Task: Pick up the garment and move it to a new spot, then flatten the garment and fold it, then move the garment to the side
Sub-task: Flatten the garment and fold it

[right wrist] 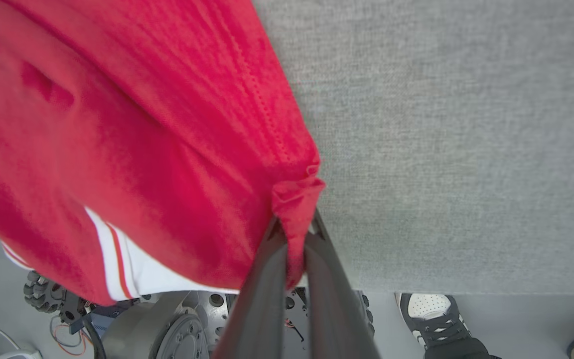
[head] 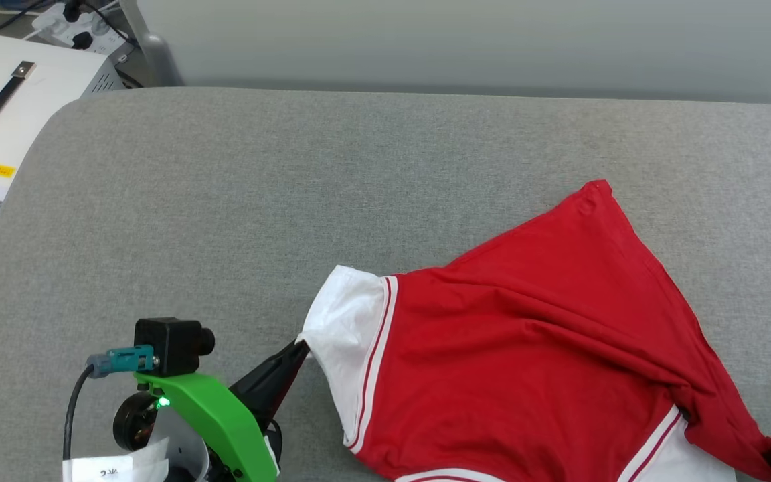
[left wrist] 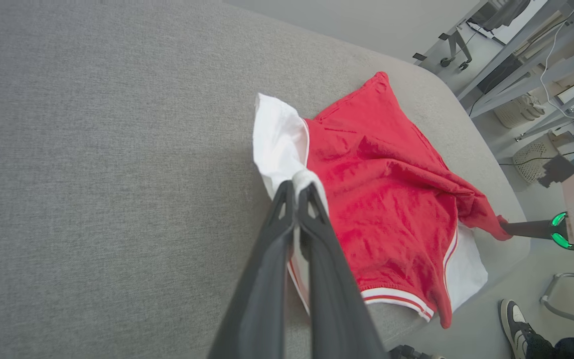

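Red garment clamped by right tool; wrist view catches shoe.

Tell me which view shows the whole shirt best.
The left wrist view: the shirt shows nearly whole, with both white sleeves and the striped trim. The head view cuts off its near edge. The right wrist view gives a close red corner held in the shut right gripper.

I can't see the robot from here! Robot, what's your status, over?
Both shut: left hand on white sleeve, right hand on red corner. Between them, shirt stretched over grey surface. Person's shoe nearby, off surface.
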